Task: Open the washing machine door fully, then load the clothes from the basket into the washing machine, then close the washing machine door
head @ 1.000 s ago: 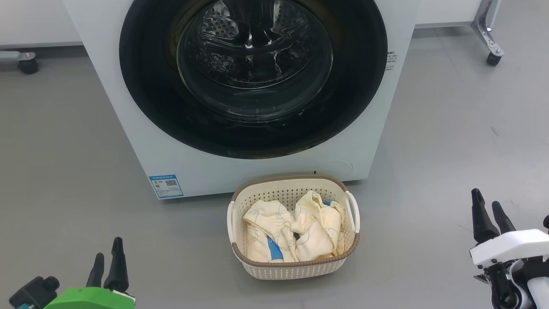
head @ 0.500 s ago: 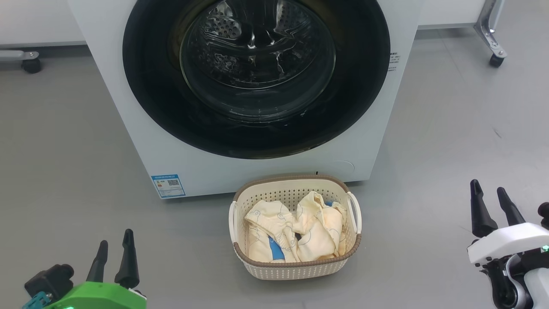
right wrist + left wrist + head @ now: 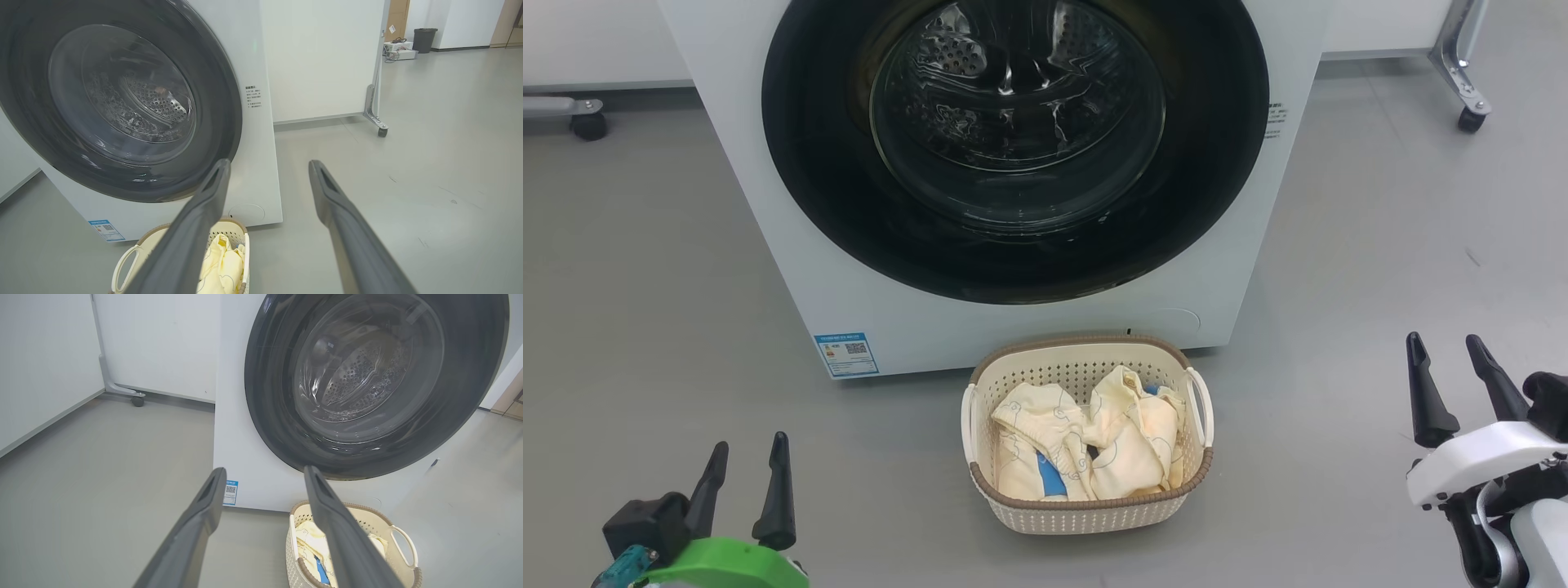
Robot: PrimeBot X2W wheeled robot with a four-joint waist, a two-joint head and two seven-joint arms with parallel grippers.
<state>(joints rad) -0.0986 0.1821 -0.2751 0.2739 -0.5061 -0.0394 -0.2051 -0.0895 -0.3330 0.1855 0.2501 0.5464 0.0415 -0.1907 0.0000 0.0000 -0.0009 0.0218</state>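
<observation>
One washing machine (image 3: 792, 278) stands with its single washing machine door (image 3: 833, 204) shut. One basket (image 3: 1086, 514) sits on the floor just in front, holding the clothes (image 3: 1123, 445), too bunched to count. The left gripper (image 3: 750, 443) and right gripper (image 3: 1444, 338) are empty, fingers wide, and both are higher in the head view than a second ago.

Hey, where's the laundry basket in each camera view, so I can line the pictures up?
Head view: basket at lower centre, on the floor before the washing machine.
Left wrist view: basket at the bottom, right of centre.
Right wrist view: basket at the bottom, left of centre, cut by the edge.
Shared landmark: the blue label on the washing machine, up-left of the basket everywhere.
</observation>
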